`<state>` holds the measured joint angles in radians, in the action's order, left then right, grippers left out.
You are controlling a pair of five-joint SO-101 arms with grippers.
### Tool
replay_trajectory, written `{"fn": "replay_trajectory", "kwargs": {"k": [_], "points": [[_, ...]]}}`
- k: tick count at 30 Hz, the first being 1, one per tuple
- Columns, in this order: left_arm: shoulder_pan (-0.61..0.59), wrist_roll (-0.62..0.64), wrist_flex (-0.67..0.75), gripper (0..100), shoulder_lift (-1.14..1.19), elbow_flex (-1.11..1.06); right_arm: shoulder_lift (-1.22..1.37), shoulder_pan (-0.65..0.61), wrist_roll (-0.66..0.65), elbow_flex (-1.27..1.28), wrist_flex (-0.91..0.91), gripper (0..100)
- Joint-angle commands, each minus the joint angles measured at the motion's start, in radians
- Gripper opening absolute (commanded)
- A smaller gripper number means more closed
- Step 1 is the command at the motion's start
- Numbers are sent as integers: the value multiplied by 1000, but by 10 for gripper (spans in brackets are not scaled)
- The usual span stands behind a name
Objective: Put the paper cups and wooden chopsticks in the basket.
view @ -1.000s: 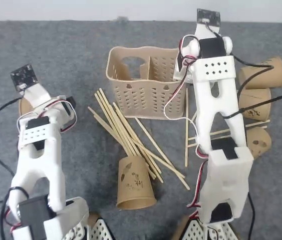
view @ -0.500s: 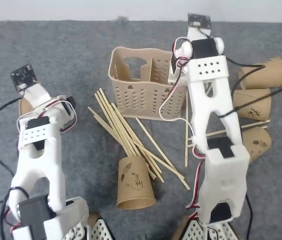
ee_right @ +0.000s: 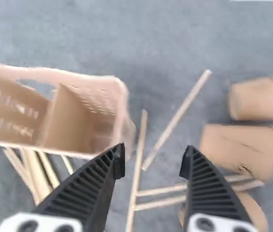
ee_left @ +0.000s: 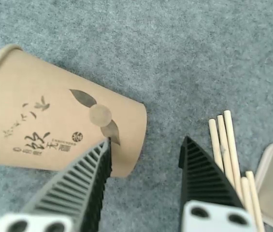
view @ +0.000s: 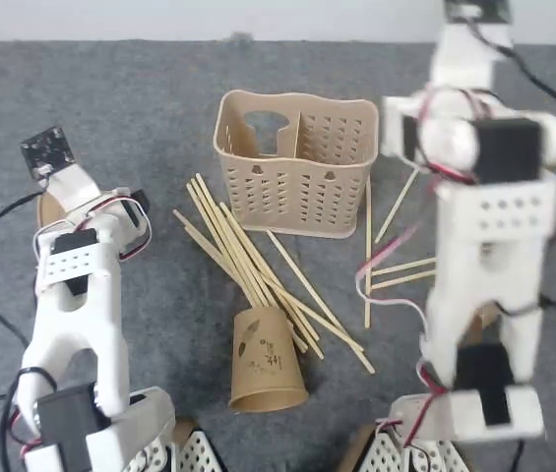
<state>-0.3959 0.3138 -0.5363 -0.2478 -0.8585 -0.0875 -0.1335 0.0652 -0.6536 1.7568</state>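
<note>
L end effector (ee_left: 147,141) spread by cup (ee_left: 54,121), basket (view: 297,192) apart

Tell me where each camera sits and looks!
High view: fixed above the table, looking down on left arm, right arm, basket and chopsticks.
Left wrist view: on the left arm, looking past its open left gripper at a paper cup.
Right wrist view: on the right arm, looking past its open right gripper at the basket.
Shared: high and right wrist views show the basket.

Jaws spread: one tip by a toppled paper cup (ee_left: 54,121), chopsticks (ee_left: 222,140) beside the other
</note>
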Motion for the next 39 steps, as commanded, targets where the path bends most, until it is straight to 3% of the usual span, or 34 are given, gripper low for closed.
{"fn": "replay_trajectory", "kwargs": {"k": [1, 9, 20, 32, 39], "points": [[3, 2, 20, 224, 2, -1, -153, 77, -72, 245, 39, 188], [3, 2, 20, 224, 2, -1, -252, 185, -195, 709, -7, 188], [2, 2, 20, 224, 2, -1, -248, 387, -413, 1218, -464, 188], [2, 2, 20, 224, 2, -2, -259, 564, -585, 1275, -582, 188], [2, 2, 17, 224, 2, -2, -255, 670, -598, 1275, -785, 187]]}}
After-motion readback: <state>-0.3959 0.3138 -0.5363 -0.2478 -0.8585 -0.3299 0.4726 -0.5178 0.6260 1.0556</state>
